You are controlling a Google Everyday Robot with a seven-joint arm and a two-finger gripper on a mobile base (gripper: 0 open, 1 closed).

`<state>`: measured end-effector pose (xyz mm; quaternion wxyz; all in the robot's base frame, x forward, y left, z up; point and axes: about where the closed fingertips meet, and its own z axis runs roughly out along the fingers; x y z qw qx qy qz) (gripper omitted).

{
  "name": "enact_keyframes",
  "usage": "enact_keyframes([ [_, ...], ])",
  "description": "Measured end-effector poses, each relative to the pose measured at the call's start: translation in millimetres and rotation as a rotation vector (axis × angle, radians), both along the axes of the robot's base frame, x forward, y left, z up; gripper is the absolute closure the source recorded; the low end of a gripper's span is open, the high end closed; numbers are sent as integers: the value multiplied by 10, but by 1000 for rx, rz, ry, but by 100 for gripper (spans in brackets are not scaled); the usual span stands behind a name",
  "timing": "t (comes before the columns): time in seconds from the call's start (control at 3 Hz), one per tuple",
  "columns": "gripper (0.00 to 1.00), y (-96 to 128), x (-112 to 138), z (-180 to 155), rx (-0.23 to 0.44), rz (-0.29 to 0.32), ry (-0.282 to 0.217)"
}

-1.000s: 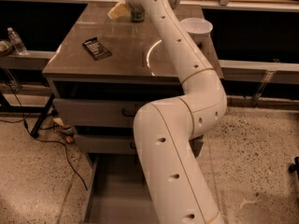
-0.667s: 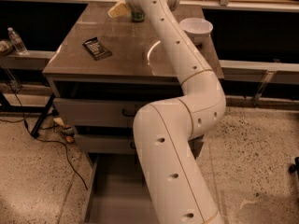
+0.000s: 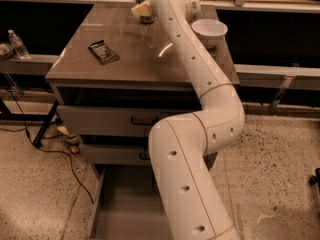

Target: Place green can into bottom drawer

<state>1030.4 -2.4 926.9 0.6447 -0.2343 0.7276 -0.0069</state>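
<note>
The green can (image 3: 146,5) stands upright at the far edge of the cabinet top (image 3: 125,59). My arm reaches from the foreground over the cabinet. My gripper (image 3: 140,9) is at the can, its pale tip in front of the can's middle, and the wrist hides the can's right side. The bottom drawer (image 3: 120,209) is pulled out low in front, its flat grey floor bare, with my arm's lower link covering its right part.
A white bowl (image 3: 209,31) sits at the back right of the top. A dark flat packet (image 3: 103,52) lies at the left middle. Two upper drawers with dark handles (image 3: 142,120) are closed. A water bottle (image 3: 18,44) stands on a ledge far left. Cables (image 3: 45,139) lie on the floor.
My gripper has shifted slightly to the right and toward the front, uncovering the can's top. The can, bowl and packet have stayed where they were.
</note>
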Motion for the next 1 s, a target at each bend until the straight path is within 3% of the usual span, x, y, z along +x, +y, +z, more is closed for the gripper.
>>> enact_keyframes([
  [0.33,0,-34,42,-174,39,-20,32],
  [0.67,0,182,35,-465,104,33,92],
  [1.0,0,481,-23,-587,160,131,108],
])
